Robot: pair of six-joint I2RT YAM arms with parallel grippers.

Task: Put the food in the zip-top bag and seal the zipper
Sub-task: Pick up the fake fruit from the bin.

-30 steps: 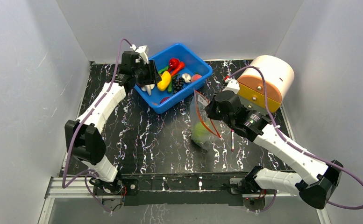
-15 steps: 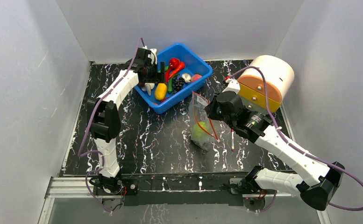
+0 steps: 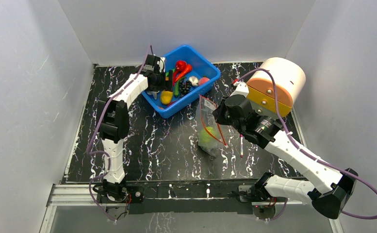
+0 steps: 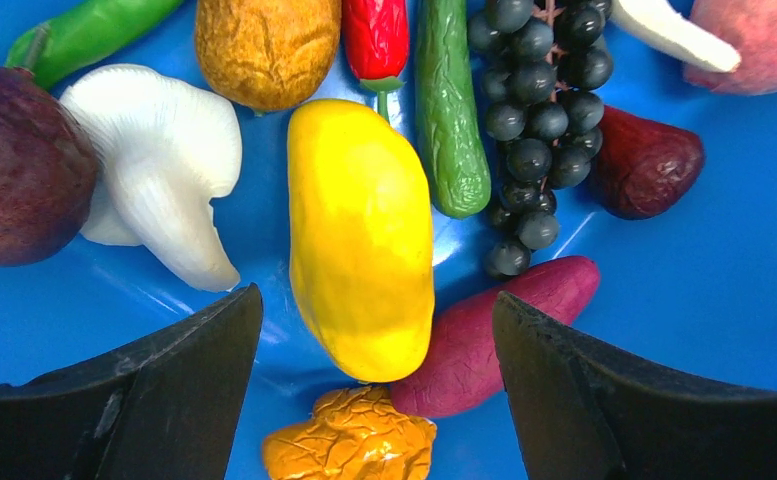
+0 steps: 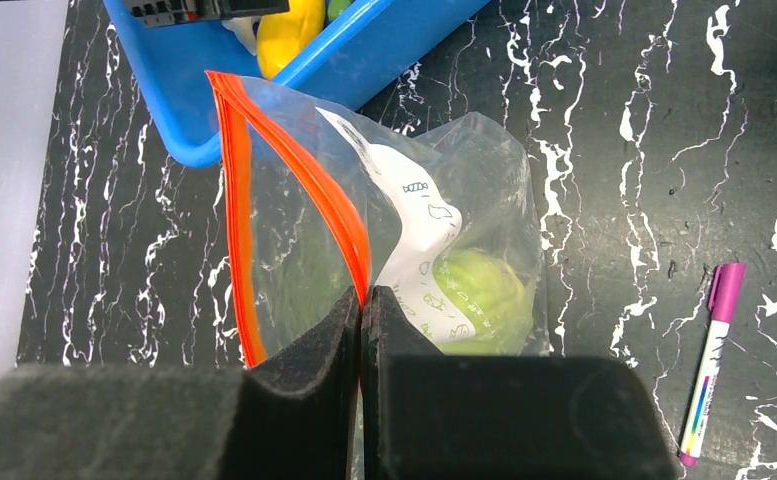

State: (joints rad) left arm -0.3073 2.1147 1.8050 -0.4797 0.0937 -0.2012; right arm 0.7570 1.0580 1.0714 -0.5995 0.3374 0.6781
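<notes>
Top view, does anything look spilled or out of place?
Nothing is spilled. Toy food lies in the blue tub, one green piece in the clear bag. Only a pink-capped pen, loose on the table beside the bag, looks out of place.

a robot lab cell: white panel walls (image 3: 26, 87) box in a black marbled desk (image 3: 152, 141); left arm (image 3: 114, 121) and right arm (image 3: 298, 154) bolted to a metal rail (image 3: 74, 193).

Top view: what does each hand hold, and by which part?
The right hand is shut on the zip-top bag, pinching the red-orange zipper at its mouth. The left hand, open, holds nothing.
</notes>
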